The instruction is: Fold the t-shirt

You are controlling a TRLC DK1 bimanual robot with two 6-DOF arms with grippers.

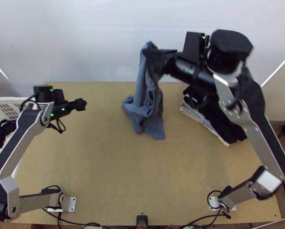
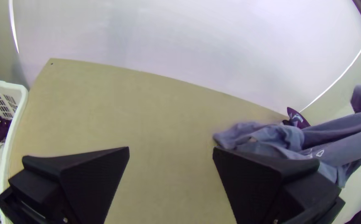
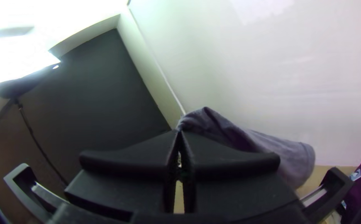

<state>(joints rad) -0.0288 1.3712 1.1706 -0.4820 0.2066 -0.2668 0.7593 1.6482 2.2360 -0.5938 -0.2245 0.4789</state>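
Note:
The blue-grey t-shirt (image 1: 154,124) hangs bunched from my raised right gripper (image 1: 149,51), its lower part resting in folds on the table's far half. In the right wrist view, my right gripper (image 3: 179,132) is shut on one edge of the t-shirt (image 3: 286,153); which part of the garment this is, I cannot tell. My left gripper (image 1: 80,104) is over the table's left side, apart from the cloth. Seen from the left wrist, the left gripper (image 2: 171,150) stands open with nothing between its fingers, and the t-shirt (image 2: 267,137) lies beyond one finger.
Folded dark and white clothes (image 1: 222,124) are stacked at the table's right side, below the right arm. A white basket (image 2: 16,124) holding dark and white cloth stands off the left edge. Bare wooden table (image 1: 104,164) spreads between the arms' bases.

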